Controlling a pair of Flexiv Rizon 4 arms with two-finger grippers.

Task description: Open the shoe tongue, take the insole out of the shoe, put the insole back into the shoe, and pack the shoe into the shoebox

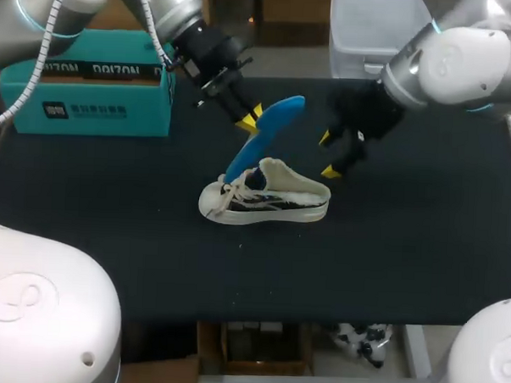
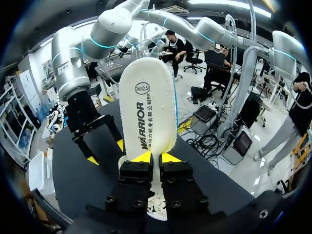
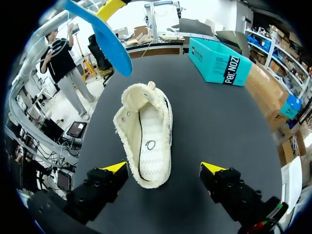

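Left pincer [image 1: 248,119] clenched on blue insole [image 1: 266,137], aloft at 12 o'clock of shoe [image 1: 268,196]. Shoe rests on table [image 1: 406,249]. Right pincer [image 1: 328,154] released, at shoe's 2 o'clock. Shoebox [image 1: 90,91] at 10 o'clock.

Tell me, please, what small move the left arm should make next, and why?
Probably lower the insole, low end first, into the shoe. The left gripper is shut on it and holds it tilted above the shoe's opening. The right gripper hangs open beside the heel, seemingly free to steady the shoe.
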